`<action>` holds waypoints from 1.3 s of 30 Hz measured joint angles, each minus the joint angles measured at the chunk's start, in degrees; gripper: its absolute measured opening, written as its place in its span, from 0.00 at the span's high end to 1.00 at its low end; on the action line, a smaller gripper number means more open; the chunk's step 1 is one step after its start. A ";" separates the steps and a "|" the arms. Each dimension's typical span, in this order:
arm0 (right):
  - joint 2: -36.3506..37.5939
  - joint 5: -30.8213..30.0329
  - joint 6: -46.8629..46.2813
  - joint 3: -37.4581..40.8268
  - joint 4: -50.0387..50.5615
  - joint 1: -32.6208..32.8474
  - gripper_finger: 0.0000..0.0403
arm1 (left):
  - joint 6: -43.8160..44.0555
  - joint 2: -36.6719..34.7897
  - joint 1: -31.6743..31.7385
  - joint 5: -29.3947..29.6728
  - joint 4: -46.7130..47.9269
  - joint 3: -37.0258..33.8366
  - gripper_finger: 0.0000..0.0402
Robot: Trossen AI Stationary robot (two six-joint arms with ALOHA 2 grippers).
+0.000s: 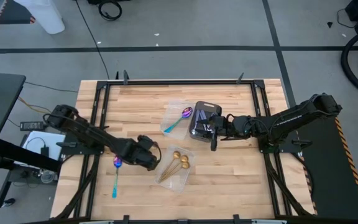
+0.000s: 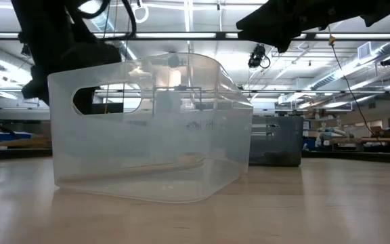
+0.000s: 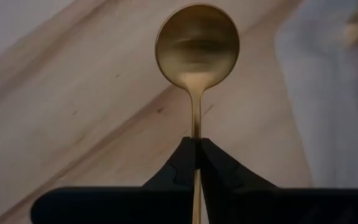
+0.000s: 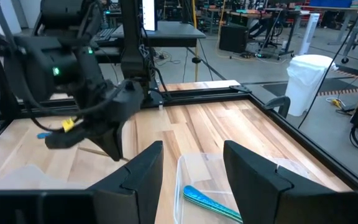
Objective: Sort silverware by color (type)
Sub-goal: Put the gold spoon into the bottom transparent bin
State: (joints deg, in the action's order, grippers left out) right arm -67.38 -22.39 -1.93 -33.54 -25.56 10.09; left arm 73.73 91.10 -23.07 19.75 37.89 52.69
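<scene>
My left gripper (image 1: 156, 162) is shut on a gold spoon (image 3: 197, 46), just left of the clear tray (image 1: 178, 177) that holds two or three more gold spoons (image 1: 180, 160). A purple-blue spoon with a teal handle (image 1: 115, 177) lies flat on the wood near the left arm. A second purple-blue spoon (image 1: 180, 119) lies in the far clear tray (image 1: 169, 111); its teal handle (image 4: 211, 203) shows below my right gripper. My right gripper (image 4: 192, 167) is open and hovers by the dark grey tray (image 1: 205, 112). My left gripper pinches the gold spoon's thin handle (image 3: 196, 132) between its two fingertips (image 3: 182, 163). The handle runs along the fingers, and the round bowl (image 3: 197, 46) sticks out beyond them, over bare wood beside the clear tray. The fingers slant downward toward the table.
The low view is filled by the near clear tray's wall (image 2: 147, 129), with the dark grey tray (image 2: 276, 142) behind it. A black frame rail (image 1: 179, 82) borders the table. Bare wood lies along the far edge and at the near right.
</scene>
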 joint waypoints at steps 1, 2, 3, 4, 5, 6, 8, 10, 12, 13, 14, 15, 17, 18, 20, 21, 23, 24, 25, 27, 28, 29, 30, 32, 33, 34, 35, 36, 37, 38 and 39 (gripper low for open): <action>-0.01 0.00 0.00 0.00 0.02 0.00 0.56 | -0.35 -0.55 -0.02 0.26 0.09 0.02 0.96; -0.01 0.00 0.00 0.00 0.04 0.00 0.56 | -0.90 -0.80 -0.03 0.47 -0.07 0.02 0.96; -0.01 0.00 0.00 0.00 0.06 0.00 0.56 | -1.31 -0.89 -0.07 0.54 -0.49 0.04 0.96; 0.00 0.00 0.00 0.00 0.06 0.00 0.56 | -1.55 -1.12 -0.07 0.69 -0.46 0.02 0.96; 0.01 0.00 0.00 0.00 0.05 0.00 0.56 | -1.75 -1.55 -0.07 1.03 -0.25 0.02 0.96; 0.00 0.00 -0.03 0.00 0.09 0.00 0.56 | -2.24 -1.88 -0.05 1.28 -0.65 0.07 0.96; 0.01 0.00 -0.39 0.00 0.30 0.00 0.56 | -2.86 -2.17 -0.02 1.42 -1.00 0.15 0.96; 0.00 0.00 -0.87 -0.01 0.35 0.00 0.56 | -2.91 -2.66 0.03 1.43 -0.65 0.11 0.96; 0.01 0.00 -0.87 0.00 0.50 0.00 0.56 | -3.53 -2.99 0.13 1.48 -1.02 0.15 0.96; 0.00 0.00 -0.87 0.00 0.43 0.00 0.56 | -3.89 -3.31 0.13 1.44 -0.70 0.13 0.96; 0.00 0.00 -0.87 0.00 0.44 0.00 0.56 | -3.96 -3.64 0.15 1.42 -0.81 0.13 0.96; 0.01 0.00 -0.87 0.00 0.47 0.00 0.56 | -3.98 -3.92 0.15 1.44 -1.26 0.15 0.96; 0.00 0.00 -0.90 0.00 0.39 0.00 0.56 | -4.42 -4.79 0.27 1.42 -0.99 0.15 0.96; 0.00 0.00 -0.90 0.00 0.39 0.00 0.56 | -4.79 -5.18 0.41 1.42 -1.10 0.15 0.96; -0.01 0.00 -0.90 0.00 0.41 0.00 0.56 | -5.35 -6.03 0.54 1.44 -1.26 0.15 0.96; 0.00 0.00 -0.90 0.00 0.37 0.00 0.56 | -5.63 -6.53 0.74 1.43 -1.10 0.15 0.96; -0.01 0.00 -0.90 0.00 0.39 0.00 0.56 | -5.98 -7.22 1.10 1.44 -1.36 0.17 0.96; 0.01 0.00 -0.90 0.00 0.37 0.00 0.56 | -6.57 -7.53 1.33 1.44 -1.18 0.17 0.96; 0.01 0.00 -0.90 0.00 0.33 0.00 0.56 | -6.96 -7.82 1.49 1.42 -1.16 0.17 0.96; -0.01 0.00 -0.90 0.00 0.39 0.00 0.56 | -7.40 -8.53 1.89 1.44 -1.18 0.18 0.96; 0.00 0.00 -0.90 0.00 0.37 0.00 0.56 | -7.56 -8.83 2.10 1.44 -1.22 0.19 0.96; -0.01 0.00 -0.90 0.00 0.37 0.00 0.56 | -8.24 -9.10 2.31 1.42 -1.18 0.19 0.96; 0.01 0.00 -0.90 0.00 0.38 0.00 0.56 | -8.69 -9.40 2.46 1.42 -1.14 0.19 0.96; 0.00 0.00 -0.90 0.00 0.39 0.00 0.56 | -8.92 -9.52 2.75 1.37 -1.29 0.21 0.96; 0.01 0.00 -0.90 0.00 0.39 0.00 0.56 | -9.13 -9.72 2.96 1.07 -1.04 0.19 0.96; 0.00 0.00 -0.90 0.00 0.39 0.00 0.56 | -9.50 -10.10 3.04 0.73 -0.61 0.19 0.96; -0.01 0.00 -0.90 0.00 0.39 0.01 0.56 | -9.77 -10.36 3.04 0.42 -0.70 0.20 0.96; -0.01 0.00 -0.90 0.00 0.39 0.00 0.56 | -9.89 -10.37 3.06 0.19 -1.08 0.26 0.96; 0.01 0.00 -0.90 0.00 0.39 0.00 0.56 | -9.92 -10.39 3.05 0.02 -1.05 0.25 0.96; -0.01 0.00 -0.90 0.00 0.39 0.00 0.56 | -9.94 -10.63 3.04 -0.14 -0.55 0.21 0.96; -0.01 0.00 -0.90 0.00 0.40 0.00 0.56 | -9.94 -11.03 3.04 -0.19 -0.37 0.17 0.96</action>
State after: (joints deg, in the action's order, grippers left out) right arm -67.40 -22.39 -2.83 -33.54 -25.16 10.09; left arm 63.79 80.07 -20.03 19.57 37.52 52.86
